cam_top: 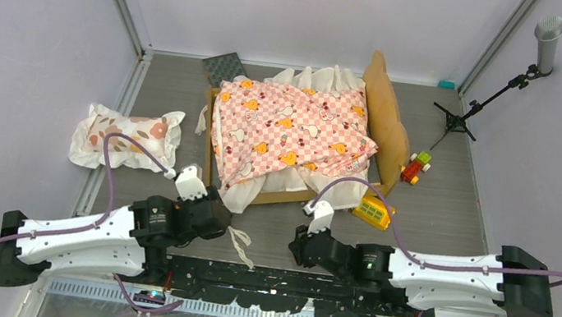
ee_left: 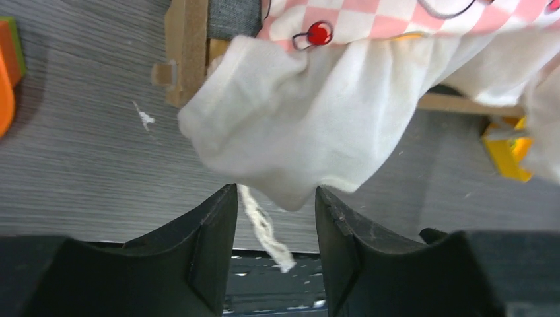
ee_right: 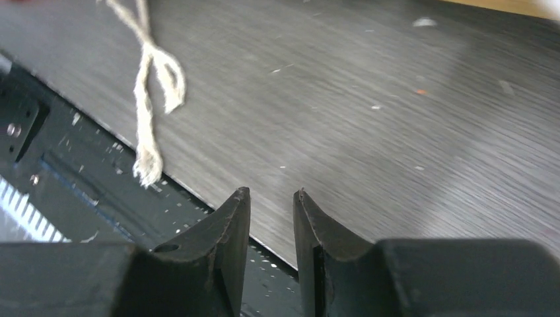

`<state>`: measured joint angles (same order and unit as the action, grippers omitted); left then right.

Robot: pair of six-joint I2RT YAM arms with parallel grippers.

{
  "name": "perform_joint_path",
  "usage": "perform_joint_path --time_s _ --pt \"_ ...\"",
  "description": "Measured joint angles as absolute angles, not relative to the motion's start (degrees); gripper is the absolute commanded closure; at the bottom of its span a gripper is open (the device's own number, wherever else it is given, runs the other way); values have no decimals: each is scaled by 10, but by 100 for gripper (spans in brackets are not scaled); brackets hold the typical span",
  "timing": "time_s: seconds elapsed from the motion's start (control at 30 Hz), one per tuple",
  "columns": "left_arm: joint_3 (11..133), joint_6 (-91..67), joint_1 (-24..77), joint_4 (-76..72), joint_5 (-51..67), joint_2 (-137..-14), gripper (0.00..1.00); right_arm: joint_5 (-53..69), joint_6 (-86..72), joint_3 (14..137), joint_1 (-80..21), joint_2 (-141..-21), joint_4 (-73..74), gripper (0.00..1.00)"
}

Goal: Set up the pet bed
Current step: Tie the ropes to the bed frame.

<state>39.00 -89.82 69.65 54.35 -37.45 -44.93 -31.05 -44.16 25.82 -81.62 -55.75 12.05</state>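
Note:
The pet bed [cam_top: 389, 116] stands mid-table, its tan wavy headboard on the right. A pink-checkered ruffled sheet [cam_top: 290, 131] is draped loosely over it and hides the mattress in the top view. In the left wrist view a frame corner [ee_left: 188, 46] and a strip of grey mattress [ee_left: 231, 16] show. My left gripper [cam_top: 226, 219] is open at the bed's near left corner. The sheet's white ruffle [ee_left: 310, 125] hangs down to its fingertips [ee_left: 228, 198], not clamped. My right gripper [cam_top: 293, 253] is narrowly open and empty over bare table [ee_right: 272, 195].
A floral ruffled pillow [cam_top: 127, 135] lies left of the bed. A loose string [cam_top: 241, 244] dangles by the table's near edge. A yellow toy [cam_top: 372, 212] and a red-green toy [cam_top: 416, 167] lie right of the bed. A microphone stand [cam_top: 476, 107] stands back right.

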Motion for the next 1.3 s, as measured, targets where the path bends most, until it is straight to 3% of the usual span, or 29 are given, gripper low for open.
perform_joint_path --time_s 0.23,0.33,0.47,0.6,0.8,1.3 --pt "319 -814 696 539 -353 -342 55 -180 -335 331 -816 -698 50 58" --pt "314 -798 696 547 -356 -298 55 -138 -272 380 -816 -757 43 65" --pt "328 -781 696 576 -371 -288 54 -125 -197 429 -816 -805 52 82" --pt "378 -760 696 608 -396 -303 53 -125 -165 451 -804 -836 53 88" --pt "424 -741 696 625 -430 -308 51 -115 -170 456 -789 -886 53 89" --pt "408 -743 696 652 -432 -251 51 -58 -206 493 -821 -965 34 91"
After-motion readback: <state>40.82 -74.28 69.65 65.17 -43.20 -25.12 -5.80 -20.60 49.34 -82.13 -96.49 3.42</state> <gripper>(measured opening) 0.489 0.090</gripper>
